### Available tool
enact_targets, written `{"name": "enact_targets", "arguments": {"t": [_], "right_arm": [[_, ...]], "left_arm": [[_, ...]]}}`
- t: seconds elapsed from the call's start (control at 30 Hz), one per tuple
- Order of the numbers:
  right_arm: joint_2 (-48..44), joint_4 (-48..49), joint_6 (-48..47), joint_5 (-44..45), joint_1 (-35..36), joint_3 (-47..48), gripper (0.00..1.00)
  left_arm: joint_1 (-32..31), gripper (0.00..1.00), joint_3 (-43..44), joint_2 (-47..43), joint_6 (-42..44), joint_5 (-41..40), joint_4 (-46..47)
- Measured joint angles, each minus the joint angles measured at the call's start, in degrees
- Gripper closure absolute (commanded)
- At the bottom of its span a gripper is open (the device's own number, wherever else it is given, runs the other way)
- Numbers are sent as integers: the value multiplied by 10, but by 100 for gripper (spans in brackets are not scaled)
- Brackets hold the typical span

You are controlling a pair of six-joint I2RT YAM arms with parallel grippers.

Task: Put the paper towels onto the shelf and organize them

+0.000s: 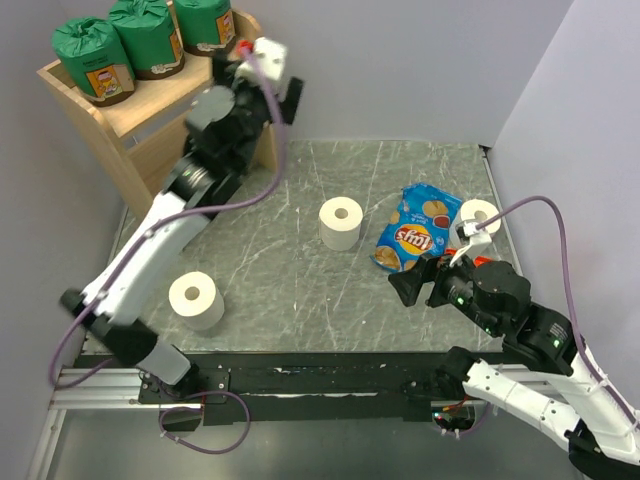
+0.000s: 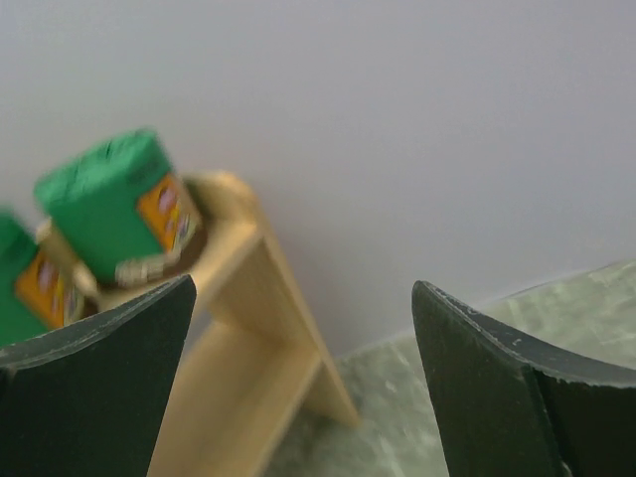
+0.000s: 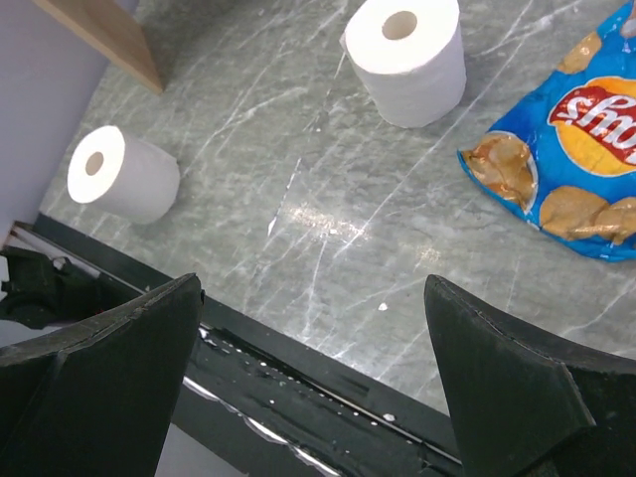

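**A:** Overhead, three green rolls (image 1: 148,38) top the shelf (image 1: 140,110); the wrist view finds only two, left of the left hand (image 2: 303,288).

**B:** That arm stretches up, hand wide, empty. The right hand (image 3: 313,283), low, gapes empty; two white rolls (image 3: 405,60) ahead on the counter (image 3: 298,199).

Top view: you look down from above, behind arm bases (image 1: 160,365), far. Left wrist view: close, near level, shelf (image 2: 248,328) ahead-left of left pincer (image 2: 303,288). Right wrist view: steep downward, centre white roll (image 3: 407,60) ahead of right pincer (image 3: 313,283); both shared with top view.
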Motion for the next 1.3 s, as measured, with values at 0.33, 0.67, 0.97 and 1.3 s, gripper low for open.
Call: {"name": "enact_targets", "arguments": {"t": [0.33,0.67,0.97,1.3], "right_arm": [[-30,2,37,8,0,-20,0],[-26,28,30,-30,0,-82,1],[-26,45,31,-40,0,-87,1],[-22,53,31,-45,0,-87,1]], "left_arm": [[1,4,-244,-259,-339,-135,-221],[2,3,-572,-435,-609,-166,-357],[2,2,-649,-439,-855,-205,-452],[2,10,-605,-271,-1034,-240,-595]]}}
